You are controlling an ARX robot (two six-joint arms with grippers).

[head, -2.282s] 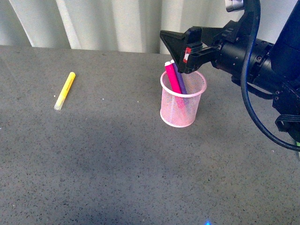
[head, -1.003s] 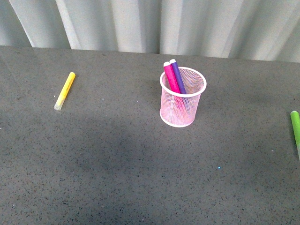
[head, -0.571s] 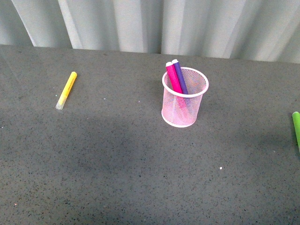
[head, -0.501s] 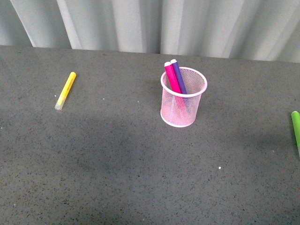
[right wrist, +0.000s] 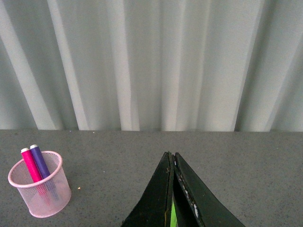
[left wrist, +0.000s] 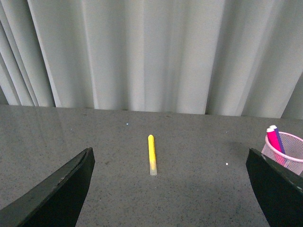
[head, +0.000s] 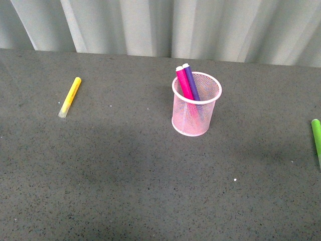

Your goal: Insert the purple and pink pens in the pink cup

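The counter (head: 125, 175) is dark grey with fine pale speckling. The pink cup (head: 195, 106) is pale pink with an open mesh pattern (solid pink at the rim). The pink pen (head: 184, 83) is magenta and the purple pen (head: 190, 82) is dark purple, each with a frosted whitish cap. The yellow marker (head: 69, 97) has a clear end. The green marker (head: 316, 133) is bright green. The curtain (head: 160, 25) is pale grey-white with vertical folds. The left pincer (left wrist: 170, 189) and right pincer (right wrist: 171, 198) are black.
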